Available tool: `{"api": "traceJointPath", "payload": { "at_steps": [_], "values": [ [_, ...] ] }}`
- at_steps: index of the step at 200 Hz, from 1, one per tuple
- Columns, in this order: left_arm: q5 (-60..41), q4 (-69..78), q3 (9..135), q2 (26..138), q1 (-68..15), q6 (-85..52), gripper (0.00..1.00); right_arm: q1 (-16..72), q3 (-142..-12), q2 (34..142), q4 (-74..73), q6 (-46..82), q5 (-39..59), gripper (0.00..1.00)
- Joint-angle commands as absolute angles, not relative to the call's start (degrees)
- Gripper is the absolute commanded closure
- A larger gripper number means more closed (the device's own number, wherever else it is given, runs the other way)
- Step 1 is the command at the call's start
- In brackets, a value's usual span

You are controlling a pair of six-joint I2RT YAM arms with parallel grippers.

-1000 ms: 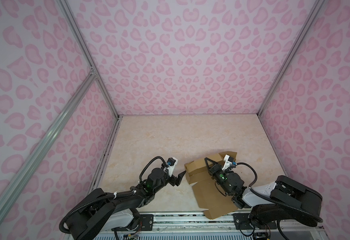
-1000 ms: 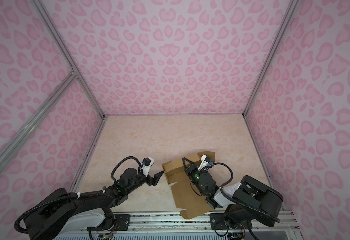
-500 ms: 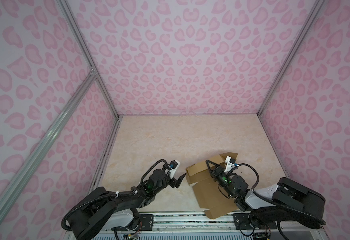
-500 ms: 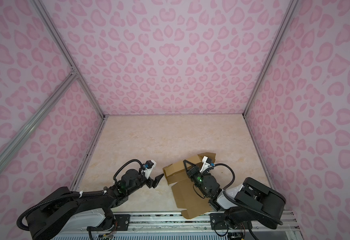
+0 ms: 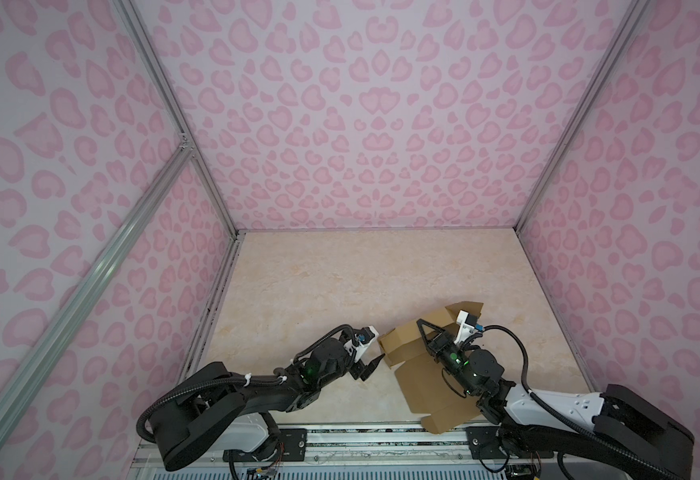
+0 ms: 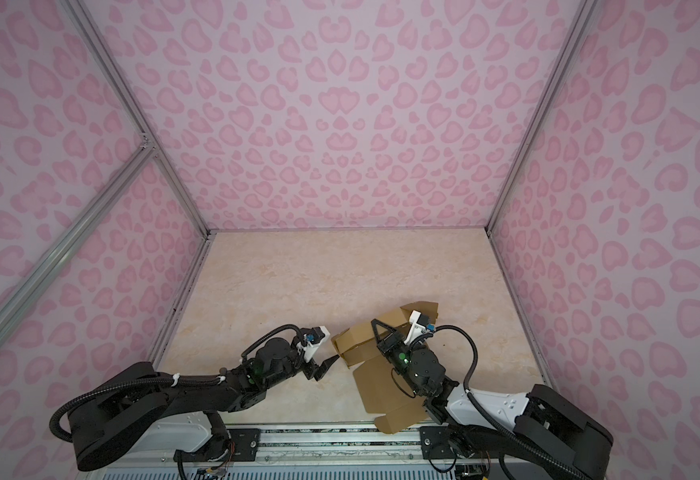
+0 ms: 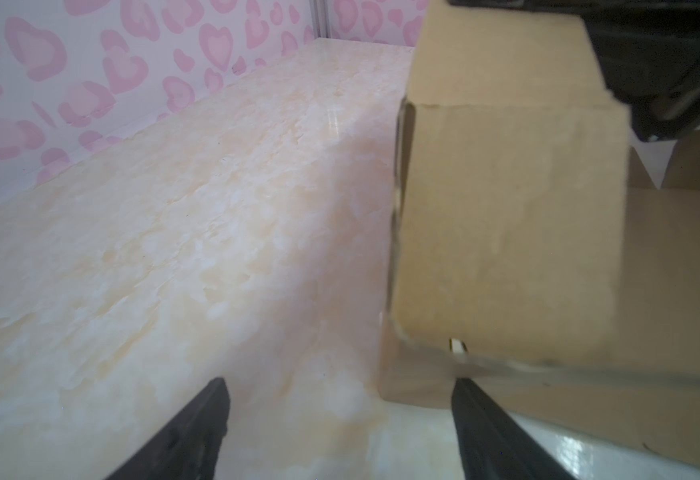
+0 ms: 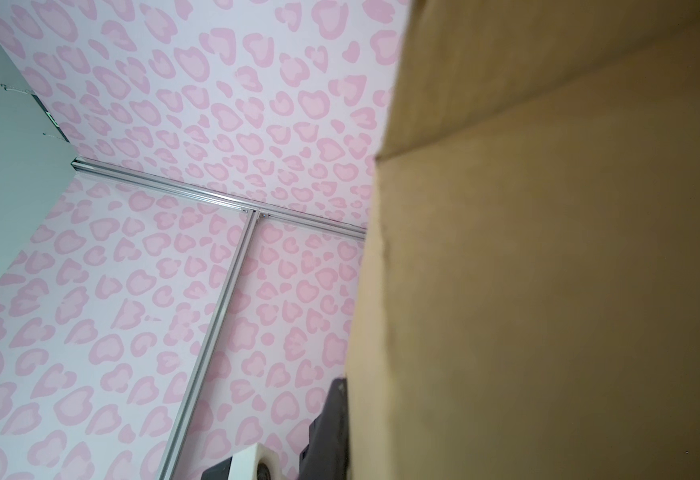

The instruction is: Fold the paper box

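The paper box (image 5: pixel 406 347) (image 6: pixel 358 345) is brown cardboard, partly folded, lying at the front right of the table in both top views. One panel stands raised and the flat part (image 5: pixel 427 390) reaches the front edge. My right gripper (image 5: pixel 423 326) (image 6: pixel 377 324) is shut on the raised panel from the side. In the right wrist view one dark finger (image 8: pixel 331 419) presses on the cardboard (image 8: pixel 547 270); the other is hidden behind it. My left gripper (image 5: pixel 371 368) (image 6: pixel 325 368) (image 7: pixel 338 382) is open and empty, low over the table, its right finger close to the box's (image 7: pixel 506 228) near left corner.
The marbled table (image 5: pixel 340 270) is bounded by pink patterned walls on three sides and a metal rail (image 5: pixel 381 432) along the front. The flat part of the box overhangs that rail slightly.
My left gripper has edged right, closer to the box's left corner, staying open. The right gripper and the raised panel have hardly moved.
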State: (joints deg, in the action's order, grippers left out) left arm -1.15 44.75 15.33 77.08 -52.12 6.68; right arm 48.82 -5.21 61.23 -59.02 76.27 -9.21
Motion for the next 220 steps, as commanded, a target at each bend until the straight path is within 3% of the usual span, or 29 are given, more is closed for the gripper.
{"api": "traceJointPath", "payload": {
  "at_steps": [1,71,220],
  "values": [
    [-1.9,48.7,16.3,78.8,-53.1,8.1,0.13,48.9,-5.6,59.1,-50.9,75.2,-9.3,0.93],
    [-2.1,50.5,18.4,79.6,-54.8,7.0,0.13,48.0,-5.9,54.9,-43.5,76.3,-9.4,0.93],
    [-4.3,50.4,18.0,82.0,-56.3,5.5,0.13,46.3,-1.1,51.8,-46.4,78.9,-5.1,0.93]
  ]
}}
